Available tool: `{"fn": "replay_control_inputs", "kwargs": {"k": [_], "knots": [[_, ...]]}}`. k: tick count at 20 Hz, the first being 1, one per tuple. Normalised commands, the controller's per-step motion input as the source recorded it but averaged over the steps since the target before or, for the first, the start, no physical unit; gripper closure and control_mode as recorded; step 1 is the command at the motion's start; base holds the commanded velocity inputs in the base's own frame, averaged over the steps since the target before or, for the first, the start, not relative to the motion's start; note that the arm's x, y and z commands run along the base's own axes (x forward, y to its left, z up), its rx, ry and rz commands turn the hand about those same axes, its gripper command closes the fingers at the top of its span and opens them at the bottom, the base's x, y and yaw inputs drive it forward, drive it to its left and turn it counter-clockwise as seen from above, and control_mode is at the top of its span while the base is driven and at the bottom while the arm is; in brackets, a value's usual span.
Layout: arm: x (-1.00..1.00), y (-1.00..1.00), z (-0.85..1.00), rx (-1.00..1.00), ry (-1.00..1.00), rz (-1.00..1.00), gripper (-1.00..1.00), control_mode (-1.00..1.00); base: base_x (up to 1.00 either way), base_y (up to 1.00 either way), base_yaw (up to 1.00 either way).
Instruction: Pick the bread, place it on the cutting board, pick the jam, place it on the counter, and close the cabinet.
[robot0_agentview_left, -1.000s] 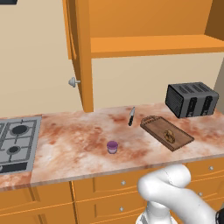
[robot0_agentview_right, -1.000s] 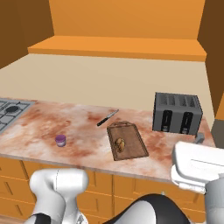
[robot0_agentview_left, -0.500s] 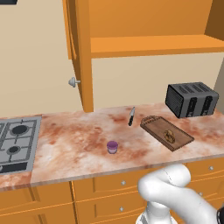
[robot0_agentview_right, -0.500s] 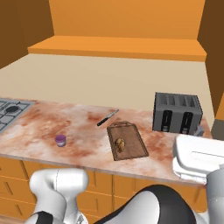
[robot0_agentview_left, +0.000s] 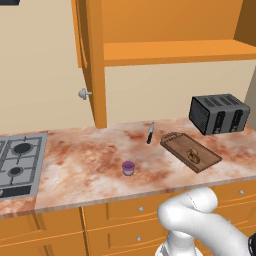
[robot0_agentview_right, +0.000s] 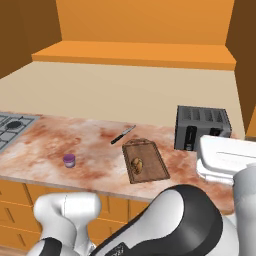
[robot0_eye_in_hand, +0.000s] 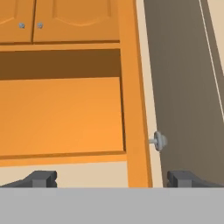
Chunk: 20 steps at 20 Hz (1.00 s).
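Bread (robot0_agentview_left: 192, 155) on board (robot0_agentview_left: 190, 151); jam (robot0_agentview_left: 128, 168) on surface (robot0_agentview_left: 90, 165); cabinet (robot0_agentview_left: 93, 60) door ajar. Hand (robot0_eye_in_hand: 112, 178), fingers apart, faces the knob (robot0_eye_in_hand: 159, 141).

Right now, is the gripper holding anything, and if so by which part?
Nothing is held. In the hand view the gripper is open with its fingertips wide apart, facing the open cabinet and its knob.
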Motion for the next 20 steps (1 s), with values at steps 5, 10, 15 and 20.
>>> {"fn": "replay_control_inputs", "kwargs": {"k": [5, 10, 15, 20], "knots": [[0.37, 0.0, 0.12, 0.0, 0.0, 0.0, -1.0, -1.0, 0.0, 0.0, 0.0], [0.4, -0.1, 0.05, 0.0, 0.0, 0.0, -1.0, -1.0, 0.0, 0.0, 0.0], [0.42, -0.21, 0.03, 0.02, 0.0, 0.0, -1.0, -1.0, 0.0, 0.0, 0.0], [0.36, -0.23, 0.01, 0.02, 0.0, 0.0, -1.0, -1.0, 0.0, 0.0, 0.0]]}}
